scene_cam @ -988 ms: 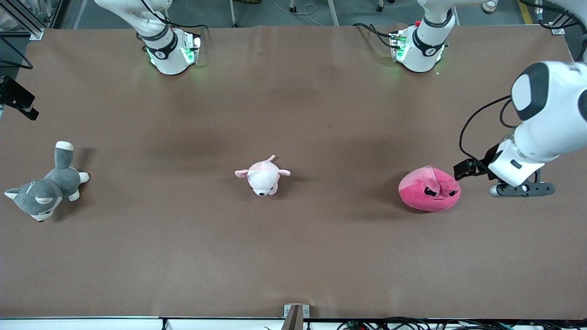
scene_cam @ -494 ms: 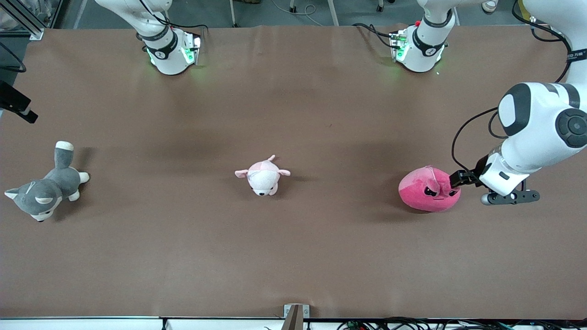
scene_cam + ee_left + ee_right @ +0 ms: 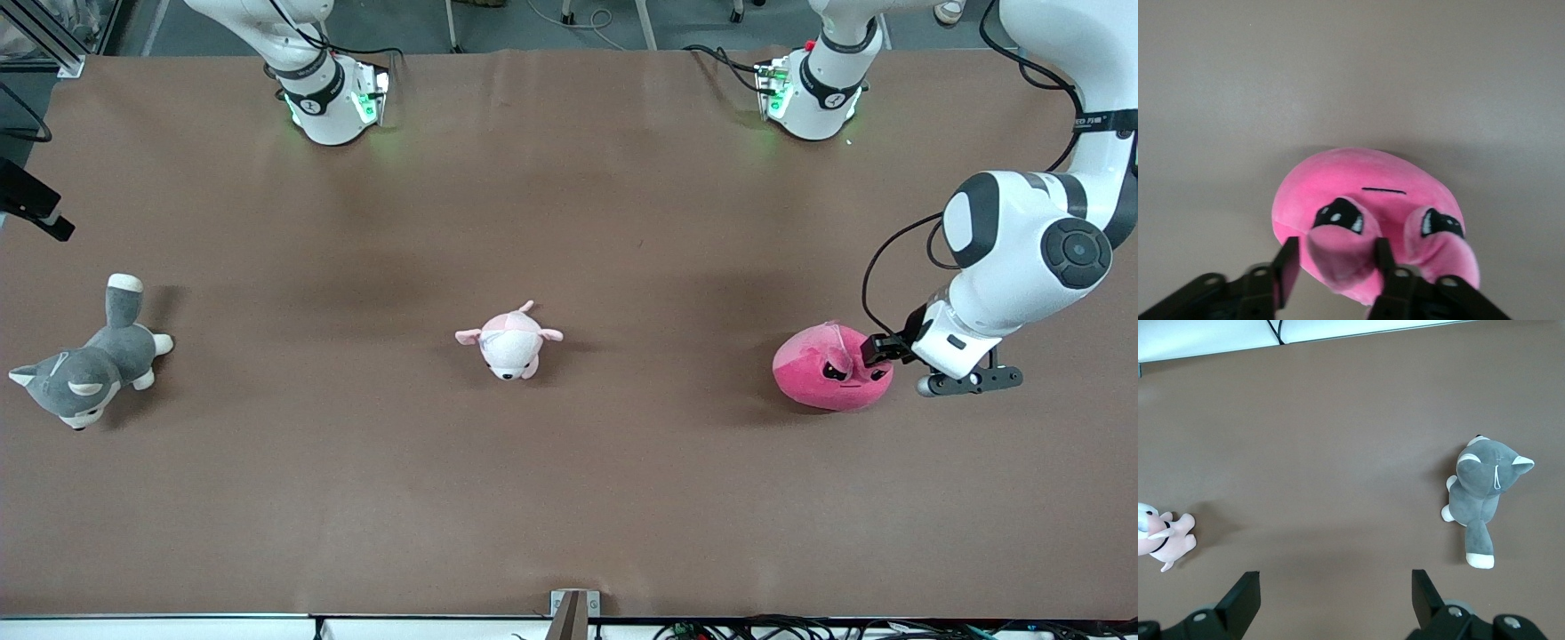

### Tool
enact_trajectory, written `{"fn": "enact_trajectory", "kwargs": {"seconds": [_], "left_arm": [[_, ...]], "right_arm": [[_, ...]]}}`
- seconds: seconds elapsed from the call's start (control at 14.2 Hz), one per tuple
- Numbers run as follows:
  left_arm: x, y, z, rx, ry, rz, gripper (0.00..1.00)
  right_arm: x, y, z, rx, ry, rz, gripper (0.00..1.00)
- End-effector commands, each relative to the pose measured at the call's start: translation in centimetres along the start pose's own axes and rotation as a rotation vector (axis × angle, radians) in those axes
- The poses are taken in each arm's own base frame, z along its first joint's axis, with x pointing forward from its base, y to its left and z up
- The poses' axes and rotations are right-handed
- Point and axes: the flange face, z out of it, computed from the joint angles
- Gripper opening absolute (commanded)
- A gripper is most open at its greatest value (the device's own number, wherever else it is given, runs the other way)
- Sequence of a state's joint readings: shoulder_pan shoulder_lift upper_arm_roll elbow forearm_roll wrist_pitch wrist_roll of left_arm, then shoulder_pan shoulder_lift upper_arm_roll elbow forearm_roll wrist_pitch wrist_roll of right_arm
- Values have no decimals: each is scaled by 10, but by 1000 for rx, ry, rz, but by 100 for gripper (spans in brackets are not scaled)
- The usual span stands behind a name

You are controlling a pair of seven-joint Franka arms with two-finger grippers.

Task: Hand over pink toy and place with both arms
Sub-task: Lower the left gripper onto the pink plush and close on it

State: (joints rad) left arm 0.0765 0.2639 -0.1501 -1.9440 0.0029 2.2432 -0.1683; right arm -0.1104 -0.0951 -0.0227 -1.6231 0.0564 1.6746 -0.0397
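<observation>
The left end effector [image 3: 1333,263] is at the pink toy [image 3: 832,366], its fingers [image 3: 1286,261] straddling one floppy ear [image 3: 1338,248] and partly drawn in, not yet visibly pinching it. The toy sits on the bench [image 3: 569,498] toward the left arm's end. Judged soft, light and easily squashed, the plush will sag from an ear grip; a hold deeper on the body should be firmer. The right end effector [image 3: 1331,597] waits, fingers spread wide, above bare bench with the grey husky plush [image 3: 1483,495] and pale pink plush [image 3: 1161,537] in its view.
</observation>
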Motion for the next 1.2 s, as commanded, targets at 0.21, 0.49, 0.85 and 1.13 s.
{"fn": "enact_trajectory", "kwargs": {"seconds": [0.21, 0.49, 0.85, 1.13], "left_arm": [[-2, 6, 0, -13, 12, -11, 6], [-1, 16, -14, -19, 36, 4, 0], [-11, 80, -60, -63, 98, -46, 0], [-29, 153, -88, -119, 127, -52, 0]], "right_arm": [[-11, -20, 9, -51, 8, -65, 100], [-21, -21, 12, -50, 20, -67, 100], [-13, -28, -3, -51, 50, -79, 100], [-10, -24, -2, -37, 45, -63, 100]]}}
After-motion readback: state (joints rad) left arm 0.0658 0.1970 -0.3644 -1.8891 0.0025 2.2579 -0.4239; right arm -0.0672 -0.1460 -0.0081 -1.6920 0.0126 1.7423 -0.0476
